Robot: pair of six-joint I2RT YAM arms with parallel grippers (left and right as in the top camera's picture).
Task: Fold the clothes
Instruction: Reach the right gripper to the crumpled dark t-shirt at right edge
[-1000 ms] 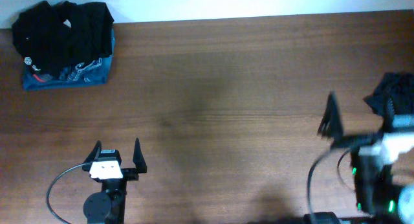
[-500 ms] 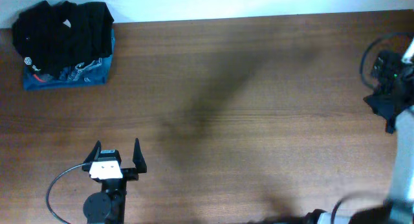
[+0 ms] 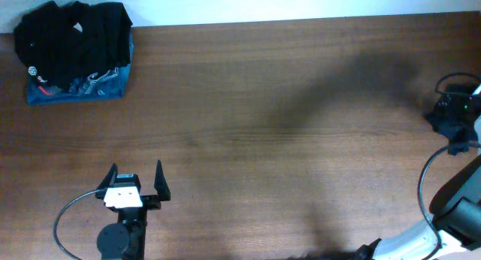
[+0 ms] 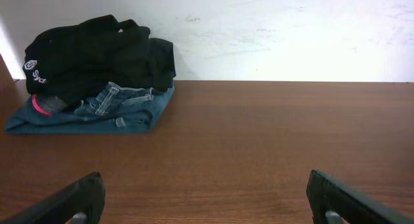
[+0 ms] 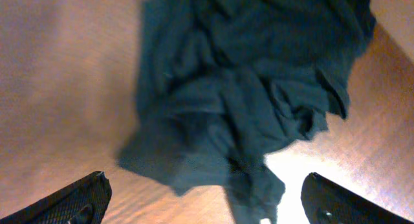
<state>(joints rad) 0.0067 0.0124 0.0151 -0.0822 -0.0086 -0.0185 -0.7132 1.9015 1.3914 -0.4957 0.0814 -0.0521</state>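
Note:
A crumpled dark garment [image 5: 246, 101] lies on the wooden table under my right gripper [image 5: 207, 201], which is open and hovers above it; its fingertips show at the bottom corners of the right wrist view. In the overhead view this garment [image 3: 449, 125] sits at the right edge, partly hidden by my right arm. A pile of black clothes [image 3: 71, 38] on folded blue jeans [image 3: 75, 91] sits at the far left corner; it also shows in the left wrist view [image 4: 97, 56]. My left gripper [image 3: 136, 182] is open and empty near the front edge.
The wooden table [image 3: 263, 140] ends at a white wall at the back. My right arm's cable [image 3: 425, 192] loops at the right edge. The left arm's base and cable [image 3: 113, 234] sit at the front left.
My right arm has swung from the front right toward the far right edge, over the dark garment. The left arm has not moved.

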